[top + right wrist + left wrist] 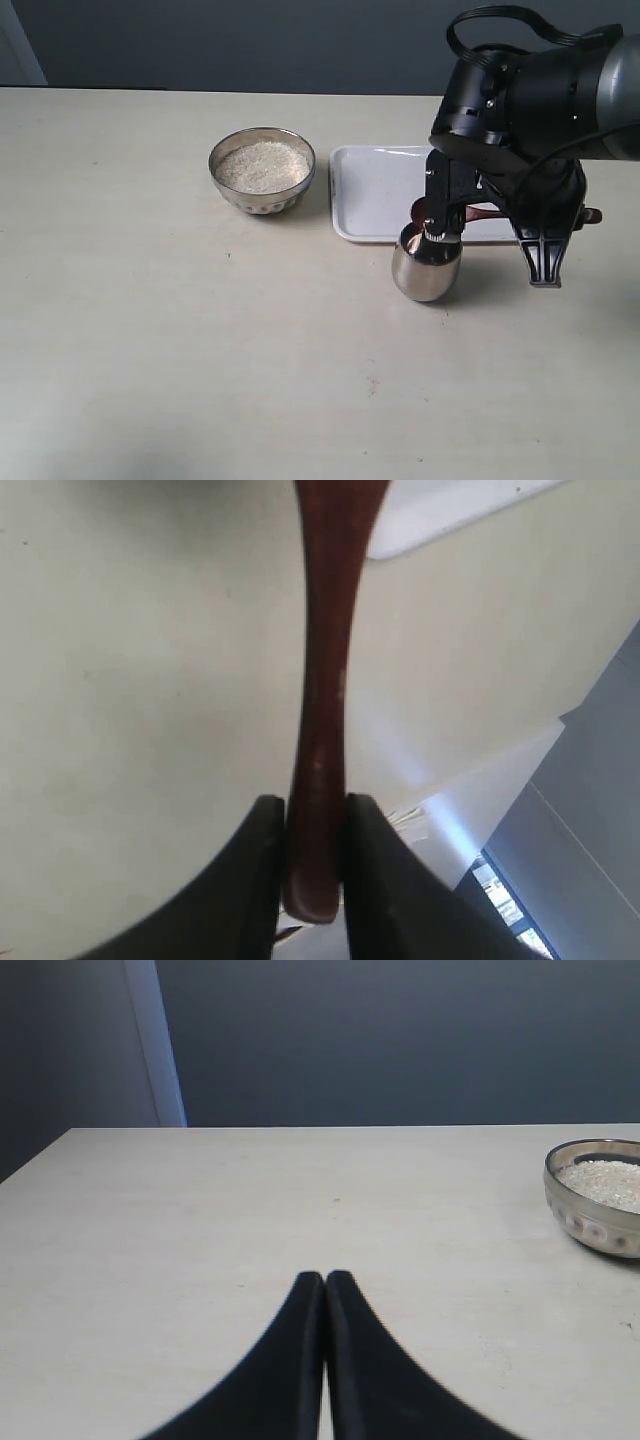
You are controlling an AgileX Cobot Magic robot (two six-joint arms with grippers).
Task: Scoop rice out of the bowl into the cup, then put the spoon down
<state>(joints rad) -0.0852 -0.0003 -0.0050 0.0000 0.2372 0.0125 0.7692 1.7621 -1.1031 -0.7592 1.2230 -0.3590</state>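
The steel bowl (262,190) holds a heap of white rice (262,166) at the table's middle back. The left wrist view also shows the bowl (592,1222) and the rice (606,1181). The steel cup (426,268) stands upright just in front of the white tray. My right gripper (315,815) is shut on the end of the reddish-brown spoon's handle (322,670). The spoon's head (418,210) hangs just above the cup's mouth, and whether it carries rice is hidden. My left gripper (325,1278) is shut and empty above bare table, out of the exterior view.
A white rectangular tray (372,190) lies behind the cup, right of the bowl; its corner (450,510) shows in the right wrist view. The bulky black right arm (530,100) looms over the tray's right end. A dark wall runs behind the table.
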